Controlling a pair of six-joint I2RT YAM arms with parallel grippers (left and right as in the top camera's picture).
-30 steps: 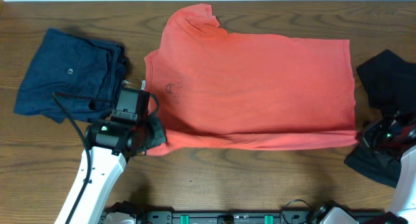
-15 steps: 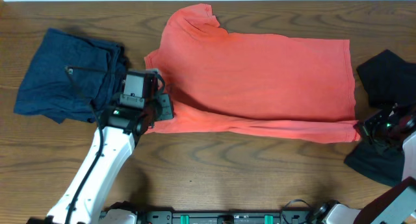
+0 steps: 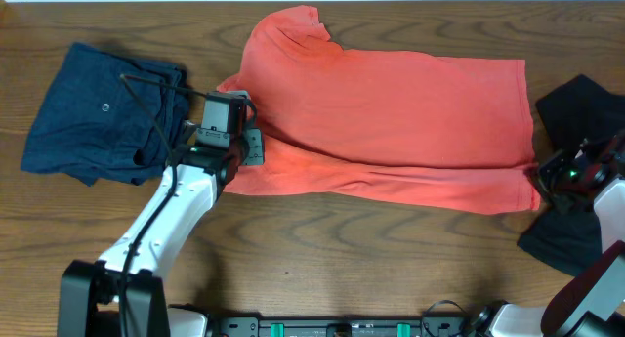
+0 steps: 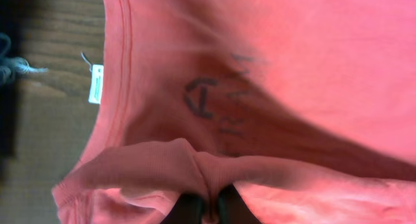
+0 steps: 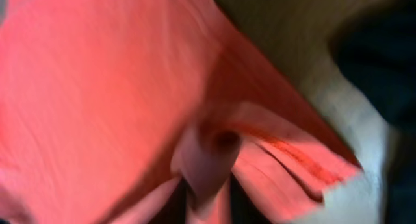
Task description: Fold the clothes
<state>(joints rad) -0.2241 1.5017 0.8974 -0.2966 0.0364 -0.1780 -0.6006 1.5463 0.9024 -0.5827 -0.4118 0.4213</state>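
Observation:
The clothes lie across the wooden table. The coral-red T-shirt (image 3: 391,112) sits in the middle, its near edge doubled over toward the back. My left gripper (image 3: 250,147) is at the shirt's left end, beside the sleeve. In the left wrist view it (image 4: 209,211) is shut on a raised pinch of coral cloth, below dark lettering (image 4: 201,97) that shows through. My right gripper (image 3: 540,173) is at the shirt's right hem corner. In the blurred right wrist view a thick fold of the T-shirt (image 5: 97,87) stands between its dark fingers (image 5: 207,201).
A navy-blue garment (image 3: 98,112) lies bunched at the left, close to my left arm. A black garment (image 3: 584,107) lies at the right edge, under and beside my right arm. A white label (image 4: 95,83) hangs at the shirt's seam. Bare wood (image 3: 342,259) runs along the front.
Both grippers have moved away from the table's front toward the back, taking the shirt's near edge with them. The folded-over strip now lies further up the shirt.

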